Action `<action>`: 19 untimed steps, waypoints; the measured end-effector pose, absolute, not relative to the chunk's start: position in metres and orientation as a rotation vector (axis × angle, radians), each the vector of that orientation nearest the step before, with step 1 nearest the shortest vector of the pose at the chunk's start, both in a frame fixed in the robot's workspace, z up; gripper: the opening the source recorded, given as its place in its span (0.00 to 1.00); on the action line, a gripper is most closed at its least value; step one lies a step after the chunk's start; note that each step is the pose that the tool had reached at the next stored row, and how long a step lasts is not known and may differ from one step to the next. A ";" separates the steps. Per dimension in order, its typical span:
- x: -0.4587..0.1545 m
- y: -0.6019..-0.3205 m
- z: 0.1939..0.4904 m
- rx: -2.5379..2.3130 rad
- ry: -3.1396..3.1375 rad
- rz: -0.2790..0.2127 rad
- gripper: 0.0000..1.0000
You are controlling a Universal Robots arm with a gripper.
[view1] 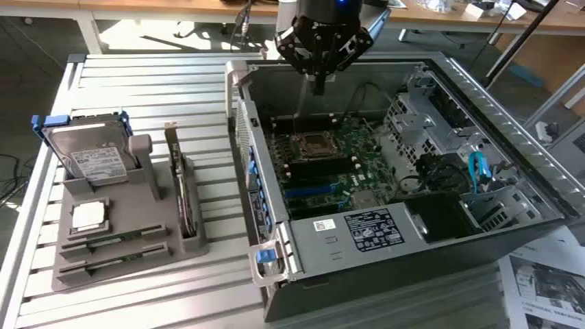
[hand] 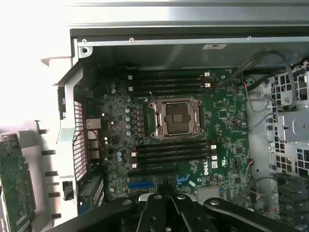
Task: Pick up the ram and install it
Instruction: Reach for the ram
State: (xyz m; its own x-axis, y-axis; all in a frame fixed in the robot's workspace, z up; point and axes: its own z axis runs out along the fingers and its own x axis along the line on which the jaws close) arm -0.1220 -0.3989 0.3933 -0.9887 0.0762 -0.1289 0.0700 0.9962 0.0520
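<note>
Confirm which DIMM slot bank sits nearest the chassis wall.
The bank between the CPU socket and the chassis wall. The other bank lies across the socket, on the blue slot's side.

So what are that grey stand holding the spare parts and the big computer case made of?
The stand looks like matte grey plastic, possibly 3D-printed: uniform dull colour, chunky slots, no shine. The case looks like bare sheet metal, steel or aluminium I can't tell: silvery-grey, thin folded edges, punched holes inside. Its outer skin looks dark, perhaps painted.
</note>
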 end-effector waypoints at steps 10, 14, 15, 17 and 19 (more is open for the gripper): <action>-0.124 -0.399 0.393 0.111 3.008 0.071 0.11; -0.135 -0.399 0.393 0.111 3.008 0.071 0.11; -0.138 -0.399 0.393 0.111 3.008 0.071 0.11; -0.143 -0.399 0.393 0.111 3.008 0.071 0.11; -0.149 -0.399 0.393 0.111 3.008 0.071 0.11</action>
State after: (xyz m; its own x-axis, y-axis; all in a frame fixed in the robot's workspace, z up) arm -0.1491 -0.3989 0.3933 -0.9887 0.0762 -0.1289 0.0700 0.9962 0.0520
